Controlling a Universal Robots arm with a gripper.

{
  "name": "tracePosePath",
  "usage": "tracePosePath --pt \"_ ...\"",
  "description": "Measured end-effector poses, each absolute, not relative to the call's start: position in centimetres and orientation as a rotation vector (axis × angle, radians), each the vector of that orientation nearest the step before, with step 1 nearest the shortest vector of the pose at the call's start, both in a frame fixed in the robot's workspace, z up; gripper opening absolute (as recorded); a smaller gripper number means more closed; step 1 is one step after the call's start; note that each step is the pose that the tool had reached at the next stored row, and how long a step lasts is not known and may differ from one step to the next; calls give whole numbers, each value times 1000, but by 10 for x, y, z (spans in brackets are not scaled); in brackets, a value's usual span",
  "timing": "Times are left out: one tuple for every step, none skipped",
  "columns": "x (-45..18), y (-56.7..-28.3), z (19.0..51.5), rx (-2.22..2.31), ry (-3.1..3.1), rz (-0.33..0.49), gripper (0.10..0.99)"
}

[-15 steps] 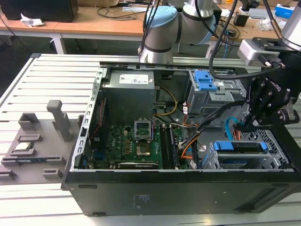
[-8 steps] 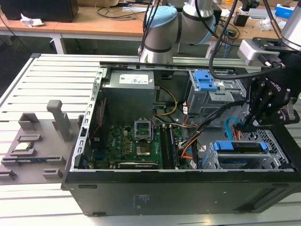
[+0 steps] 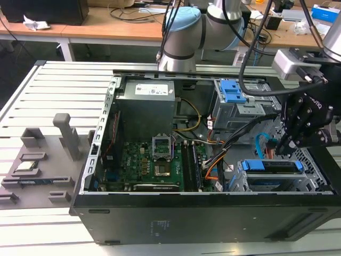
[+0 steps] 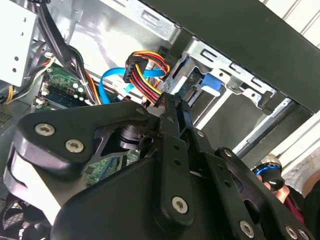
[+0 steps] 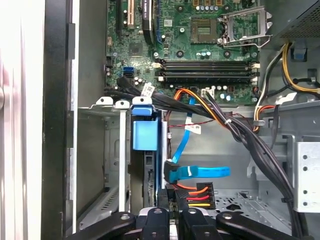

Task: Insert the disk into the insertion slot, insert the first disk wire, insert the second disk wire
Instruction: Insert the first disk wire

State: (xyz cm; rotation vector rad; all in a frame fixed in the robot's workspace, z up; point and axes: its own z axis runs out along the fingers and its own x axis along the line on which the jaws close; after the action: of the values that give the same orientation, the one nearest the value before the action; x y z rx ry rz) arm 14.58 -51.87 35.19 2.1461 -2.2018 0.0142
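Observation:
The disk, in its blue caddy, sits inside the silver insertion slot at the case's front corner, on the exterior view's right. My gripper hangs just above the disk's rear edge. Its fingers are shut on the dark plug of the first disk wire, the red, orange and yellow bundle. In the first wrist view my gripper holds this plug close to the disk's edge. The second disk wire, light blue, loops beside it, its plug end against the disk's edge.
The open black computer case lies on a slatted white table. Thick black cable bundles cross beside the slot. A taller grey cage with a blue latch stands behind. The motherboard fills the case's middle; grey fixtures stand outside it.

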Motion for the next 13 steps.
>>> tracePosePath --pt "146 -521 351 2146 -2201 14 169" --pt "146 -522 351 2146 -2202 14 169" --pt "147 -523 351 2146 -2202 14 169" --pt "147 -523 350 2146 -2202 14 169" --pt "148 -524 349 2146 -2202 14 169" --pt "149 -524 349 2146 -2202 14 169" --pt "149 -525 348 2146 -2202 14 169" --pt "150 -527 348 2146 -2202 14 169" --pt "151 -528 347 2146 -2202 14 169" --pt "151 -529 346 2146 -2202 14 169" --pt "151 -529 346 2146 -2202 14 169" --pt "151 -530 345 2146 -2202 14 169" --pt "151 -530 345 2146 -2202 14 169"
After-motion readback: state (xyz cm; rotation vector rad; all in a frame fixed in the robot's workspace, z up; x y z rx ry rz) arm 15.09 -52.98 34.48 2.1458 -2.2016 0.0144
